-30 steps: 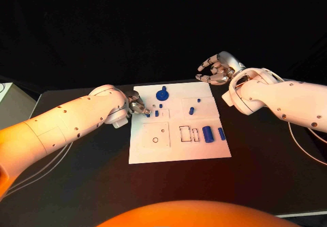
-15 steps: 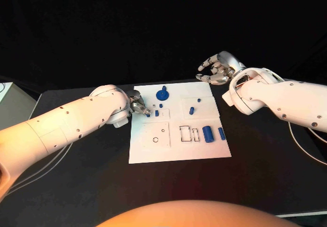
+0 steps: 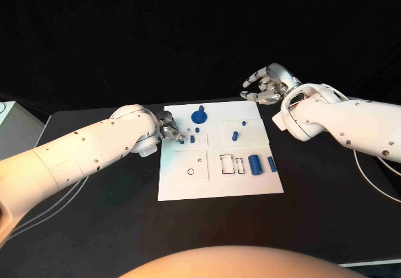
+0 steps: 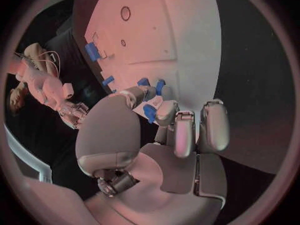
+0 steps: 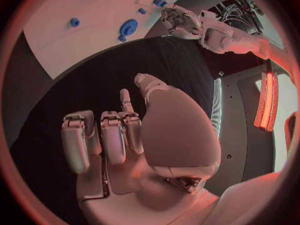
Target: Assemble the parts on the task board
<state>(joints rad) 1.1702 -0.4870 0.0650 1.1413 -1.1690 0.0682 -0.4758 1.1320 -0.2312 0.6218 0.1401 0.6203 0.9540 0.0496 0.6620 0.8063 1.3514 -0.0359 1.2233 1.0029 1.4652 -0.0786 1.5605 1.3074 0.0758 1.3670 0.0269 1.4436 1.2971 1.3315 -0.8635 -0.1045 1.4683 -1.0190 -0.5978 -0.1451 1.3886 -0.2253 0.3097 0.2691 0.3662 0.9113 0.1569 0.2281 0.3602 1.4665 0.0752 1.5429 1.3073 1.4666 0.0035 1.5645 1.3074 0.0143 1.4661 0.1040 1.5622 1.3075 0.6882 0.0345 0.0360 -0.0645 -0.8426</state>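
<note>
The small blue part (image 4: 150, 112) sits pinched between the fingertips (image 4: 165, 112) of the left hand (image 3: 170, 128), at the board's near-left edge as seen from that hand, low over the white board (image 3: 209, 179). Just past those fingertips two more small parts (image 3: 192, 138) stand on the board, and farther out from the hand lies the round blue disc with a peg (image 3: 199, 116). Across the board from the left hand, a short peg (image 3: 234, 136) and a tiny part (image 3: 243, 123) lie apart, and beyond them the thick cylinder (image 3: 254, 164) and a slimmer bar (image 3: 272, 164) lie side by side next to outlined slots (image 3: 227, 164). The right hand (image 3: 266, 84) hangs off the board's far corner, above the black bench (image 3: 100, 220), grasping nothing, its fingers (image 5: 112, 137) loosely curled and apart, well away from every part
</note>
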